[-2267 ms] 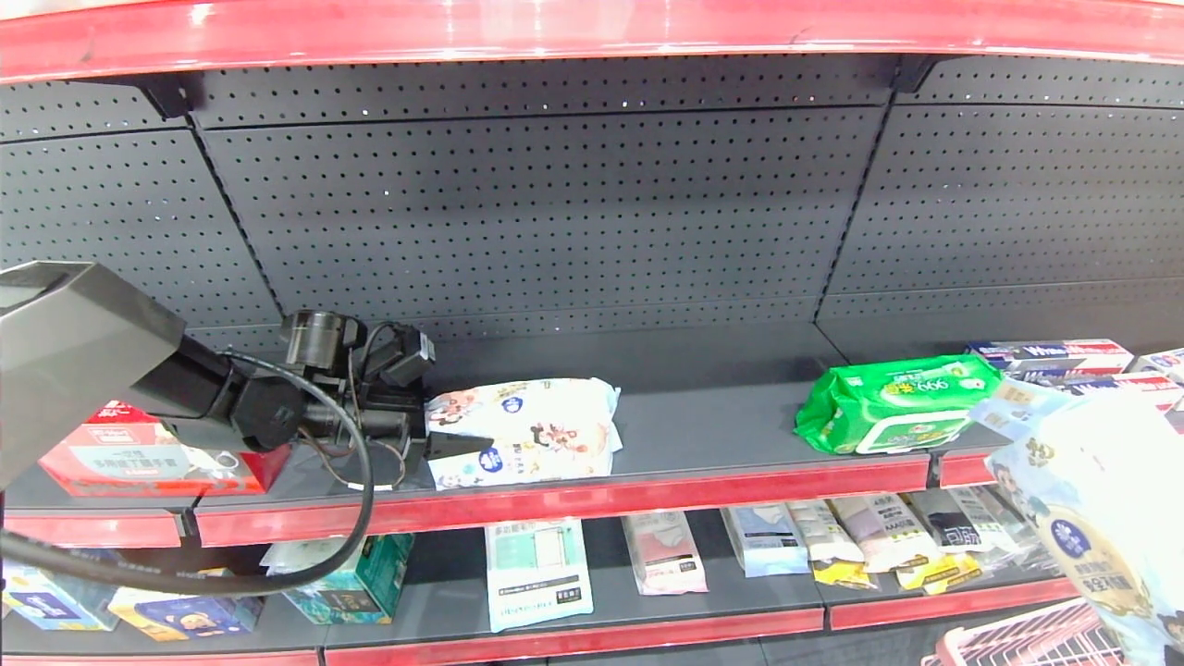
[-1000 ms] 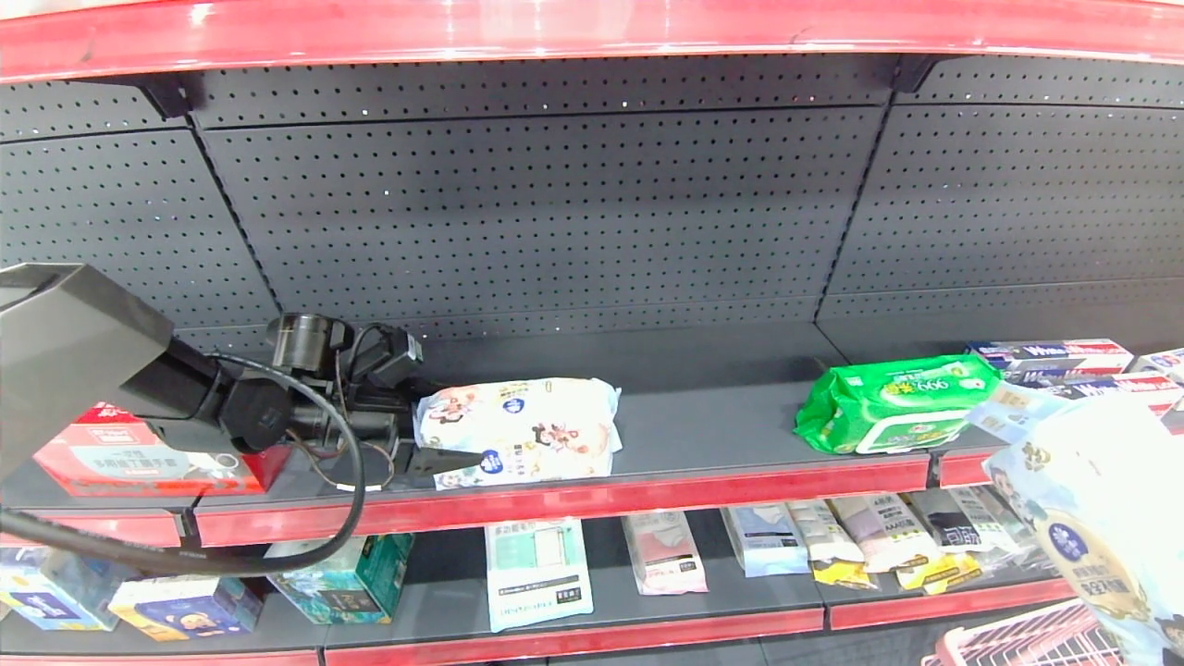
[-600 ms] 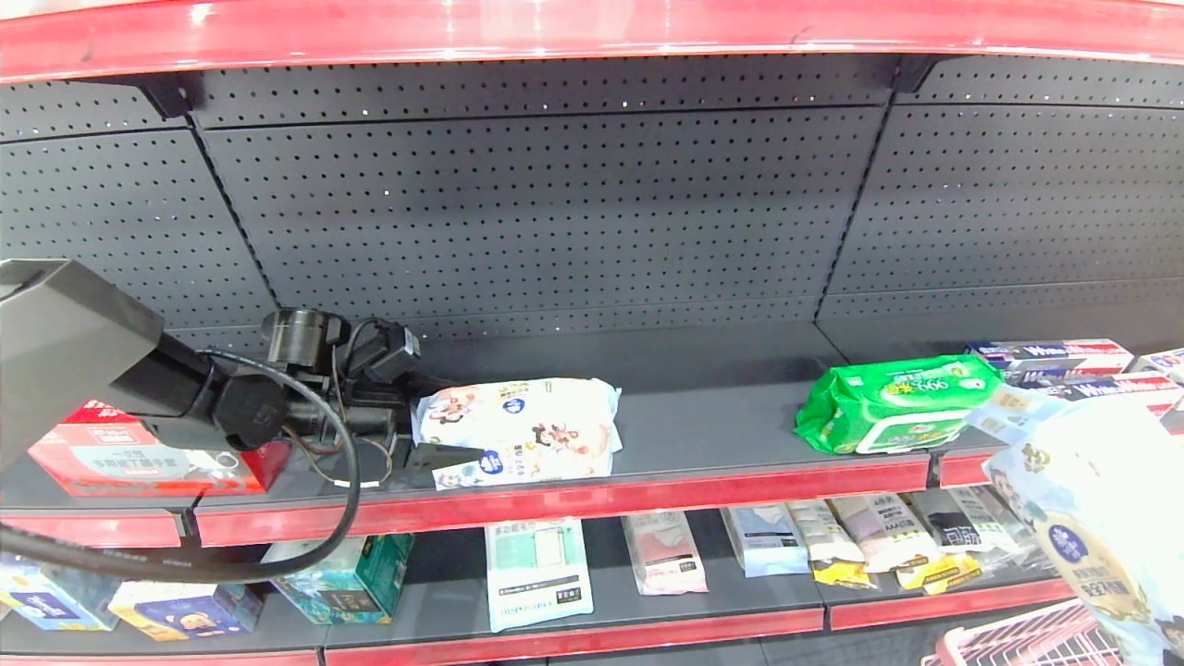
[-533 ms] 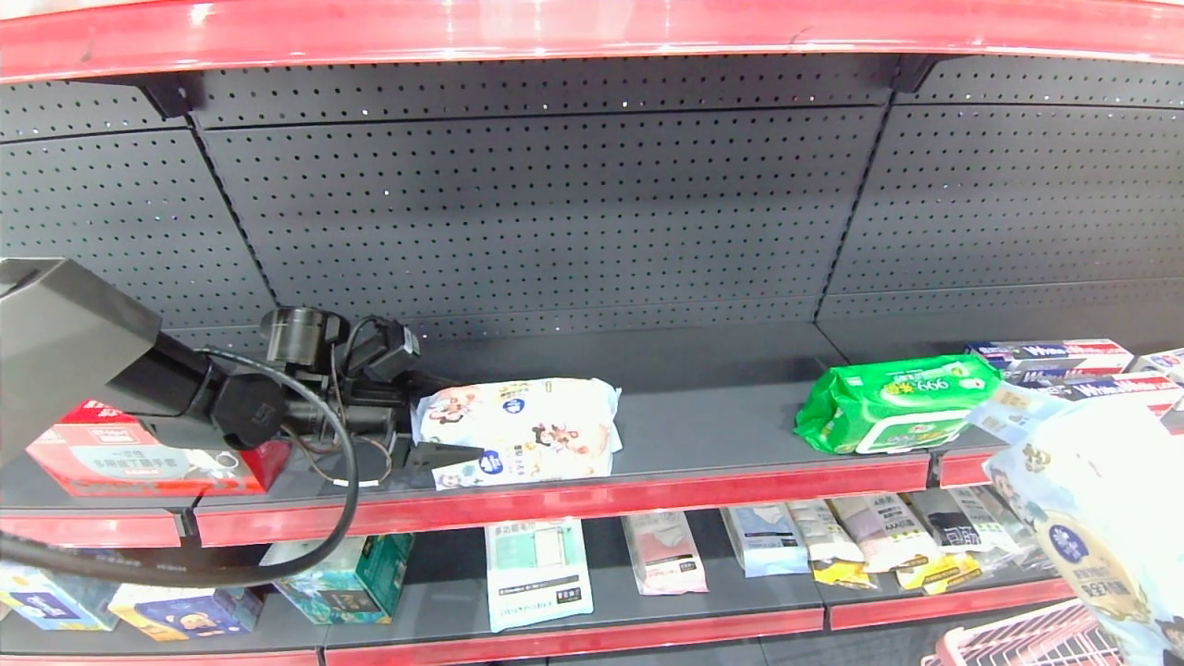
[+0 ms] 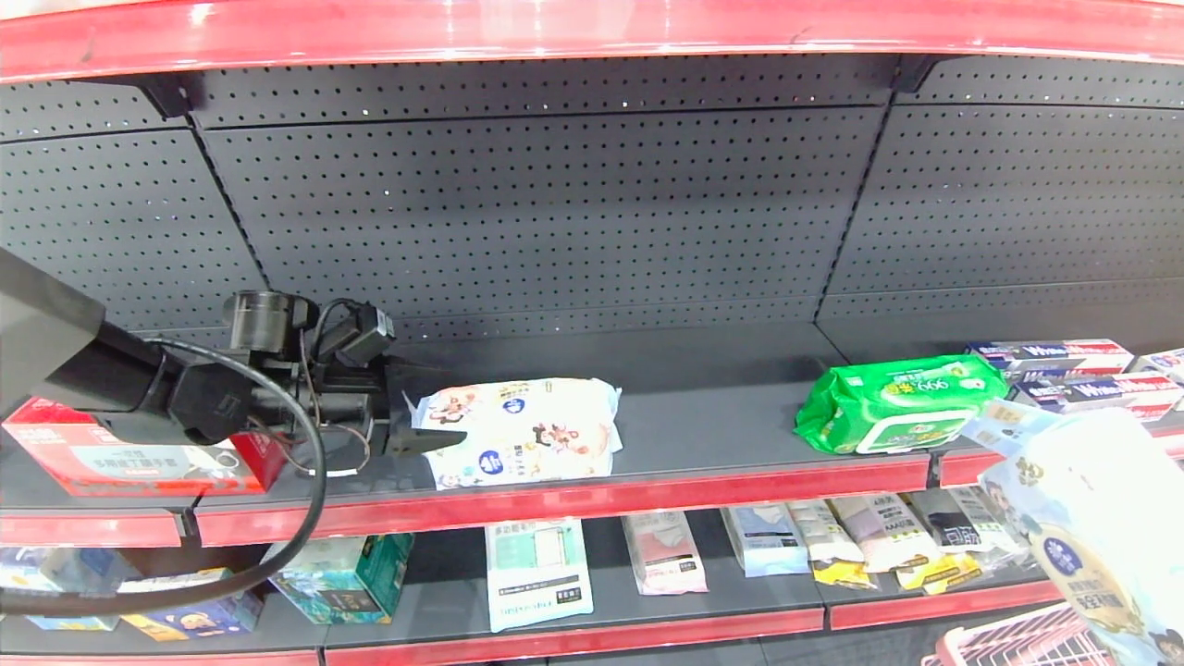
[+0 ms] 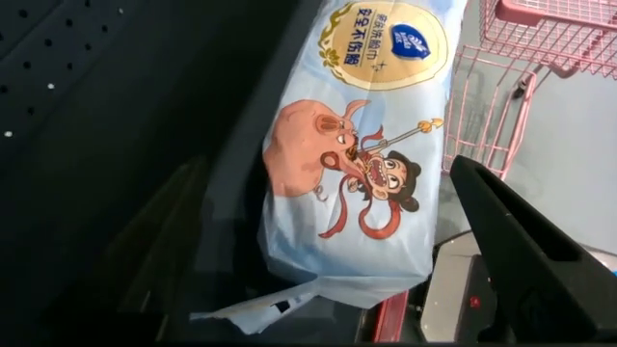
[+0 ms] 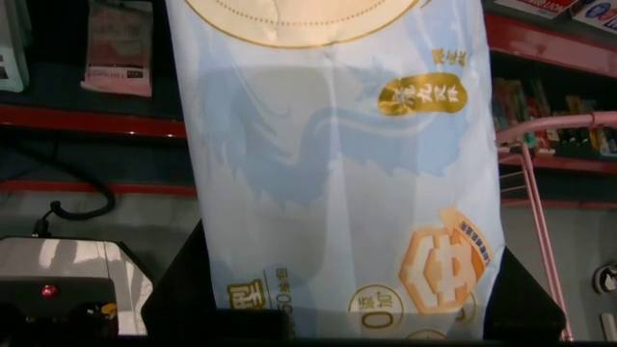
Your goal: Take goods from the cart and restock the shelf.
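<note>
The left gripper [image 5: 427,413] gapes wide around the left end of the cartoon pack [image 5: 527,427] lying on the shelf [image 5: 703,481] (contact unclear). At near right, the right gripper [image 7: 352,313] clamps 1 blue pack [image 5: 1091,518] above the pink cart [image 5: 1008,638].

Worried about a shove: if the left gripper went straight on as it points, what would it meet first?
The cartoon-print wipes pack on the shelf; its near end seems to sit between the open jaws of the left gripper, so contact would come at once.
</note>
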You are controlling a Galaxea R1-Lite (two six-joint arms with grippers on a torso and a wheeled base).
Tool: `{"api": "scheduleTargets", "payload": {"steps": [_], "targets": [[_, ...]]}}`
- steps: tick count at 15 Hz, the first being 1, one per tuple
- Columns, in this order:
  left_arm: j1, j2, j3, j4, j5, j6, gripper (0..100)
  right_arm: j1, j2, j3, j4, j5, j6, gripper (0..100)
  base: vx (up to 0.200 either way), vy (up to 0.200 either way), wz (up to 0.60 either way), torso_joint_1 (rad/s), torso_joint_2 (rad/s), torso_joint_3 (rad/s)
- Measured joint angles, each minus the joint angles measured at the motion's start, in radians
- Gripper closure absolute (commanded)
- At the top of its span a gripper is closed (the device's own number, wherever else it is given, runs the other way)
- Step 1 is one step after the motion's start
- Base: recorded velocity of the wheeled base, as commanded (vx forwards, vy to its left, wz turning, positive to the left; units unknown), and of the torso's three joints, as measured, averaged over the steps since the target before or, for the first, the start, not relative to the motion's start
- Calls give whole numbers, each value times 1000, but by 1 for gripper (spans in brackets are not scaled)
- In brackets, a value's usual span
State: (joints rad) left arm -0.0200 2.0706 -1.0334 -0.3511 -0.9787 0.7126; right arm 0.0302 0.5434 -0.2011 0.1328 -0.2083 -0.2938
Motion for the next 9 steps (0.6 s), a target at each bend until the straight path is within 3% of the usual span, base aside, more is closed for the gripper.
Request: {"api": "scheduleTargets", "payload": {"steps": [3,5,9], "targets": [[4,-30,-10,-6,0,-24,0,0,-1,8,0,0,0,100,0,0,0,0,0,0],[8,-42,-11,-61,3,-49,0,0,-6,9,-1,2,0,100,0,0,0,0,0,0],[16,-58,-1,-143,93,-169,0,0,-10,4,0,9,0,100,0,0,0,0,0,0]]}}
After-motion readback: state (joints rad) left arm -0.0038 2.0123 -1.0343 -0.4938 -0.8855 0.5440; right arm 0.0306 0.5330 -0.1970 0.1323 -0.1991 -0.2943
